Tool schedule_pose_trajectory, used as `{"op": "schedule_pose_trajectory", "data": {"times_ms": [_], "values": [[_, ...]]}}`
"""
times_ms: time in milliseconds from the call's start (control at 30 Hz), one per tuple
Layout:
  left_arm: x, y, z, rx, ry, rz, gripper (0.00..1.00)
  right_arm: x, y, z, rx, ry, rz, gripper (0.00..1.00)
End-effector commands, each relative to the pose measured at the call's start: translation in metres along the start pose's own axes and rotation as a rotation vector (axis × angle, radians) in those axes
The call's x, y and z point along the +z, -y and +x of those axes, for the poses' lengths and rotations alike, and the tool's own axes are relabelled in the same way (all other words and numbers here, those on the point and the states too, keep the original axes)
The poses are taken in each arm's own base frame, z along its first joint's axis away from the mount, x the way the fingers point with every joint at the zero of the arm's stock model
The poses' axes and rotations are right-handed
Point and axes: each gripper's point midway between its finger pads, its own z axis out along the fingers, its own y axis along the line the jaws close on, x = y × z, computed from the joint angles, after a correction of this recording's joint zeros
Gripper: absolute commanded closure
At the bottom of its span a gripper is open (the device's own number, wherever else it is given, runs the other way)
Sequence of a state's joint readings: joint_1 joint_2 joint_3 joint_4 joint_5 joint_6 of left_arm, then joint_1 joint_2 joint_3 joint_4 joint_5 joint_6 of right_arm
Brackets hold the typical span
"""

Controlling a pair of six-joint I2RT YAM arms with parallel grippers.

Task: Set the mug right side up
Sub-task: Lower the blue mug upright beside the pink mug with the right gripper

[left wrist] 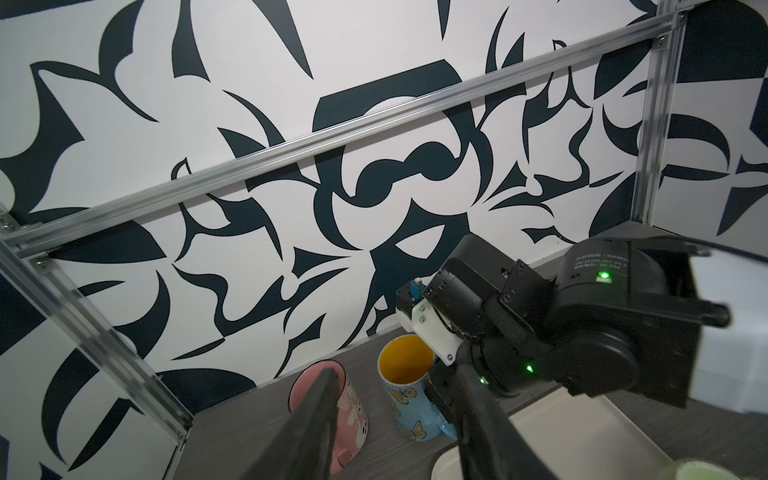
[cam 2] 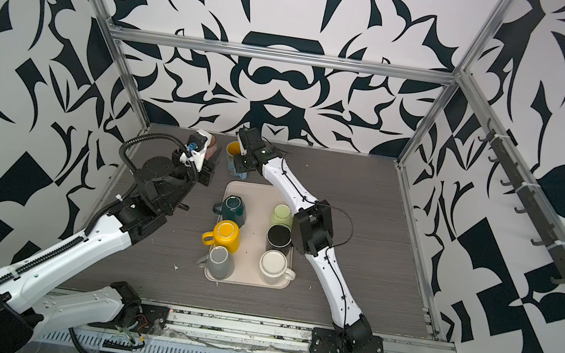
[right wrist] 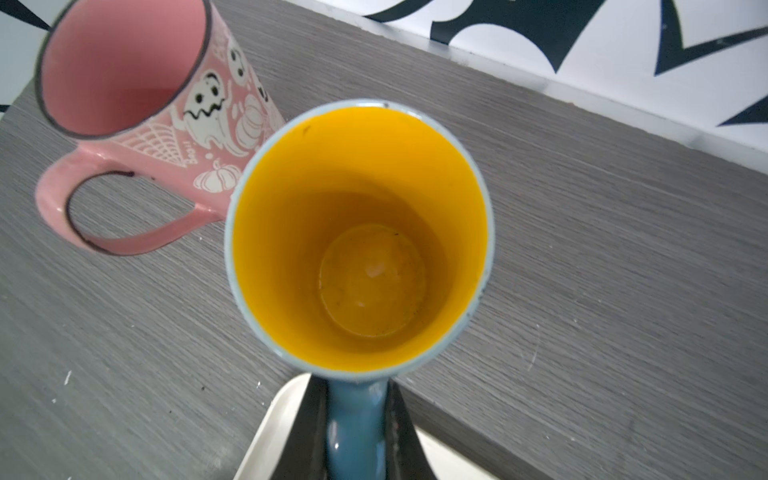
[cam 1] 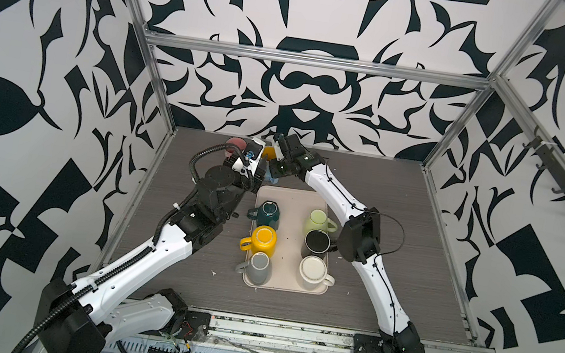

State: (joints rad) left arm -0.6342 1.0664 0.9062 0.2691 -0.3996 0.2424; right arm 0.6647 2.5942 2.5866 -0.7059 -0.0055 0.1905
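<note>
At the far edge of the table (cam 1: 402,203), at about 11 o'clock from the tray (cam 1: 293,196), the pink mug (right wrist: 124,70) comes first, upright and mouth up, with nothing touching it. Just to its right the left claw (left wrist: 397,370) hangs with its jaws partly apart and nothing between them; it looks like a spare hand waiting, not one at work. Next is the blue mug (left wrist: 409,399), butterfly-printed with a yellow inside, just beside the pink mug and off the tray. Its long axis runs straight up from the table, mouth to the ceiling. The base appears to sit on the wood, though I cannot tell whether its full weight rests there. Its handle points toward roughly 5 o'clock, and the right claw (right wrist: 353,415) is pinched narrow on that handle, one jaw on each flank. A handle grip probably serves because it gives a lever for rotating the cup and keeps the jaws out of the mouth. Placing it beyond the tray likely keeps it apart from the six mugs (cam 1: 264,237) there, which seem to be mouth-down. For this mug the turn looks done, and the release is not yet made.
</note>
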Motion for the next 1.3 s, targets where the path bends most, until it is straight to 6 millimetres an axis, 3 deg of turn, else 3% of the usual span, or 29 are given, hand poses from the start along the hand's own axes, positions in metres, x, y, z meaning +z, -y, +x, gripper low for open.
{"op": "schedule_pose_trajectory", "data": {"times_ms": [0,533,667,900,1267], "values": [[-0.006,-0.005,0.002,-0.029,0.001,-0.010,0.52,-0.054,-0.014,-0.076,-0.017,0.244,-0.014,1.00],[-0.013,-0.007,0.017,-0.041,-0.029,-0.026,0.52,-0.027,-0.033,-0.072,0.017,0.265,-0.052,0.99],[-0.014,-0.007,0.020,-0.040,-0.038,-0.029,0.52,-0.023,-0.039,-0.071,0.021,0.272,-0.066,0.91],[-0.014,-0.009,0.022,-0.037,-0.042,-0.036,0.52,-0.018,-0.046,-0.066,0.014,0.262,-0.083,0.68],[-0.014,-0.007,0.022,-0.050,-0.040,-0.025,0.51,-0.018,-0.058,-0.052,0.063,0.200,-0.153,0.62]]}}
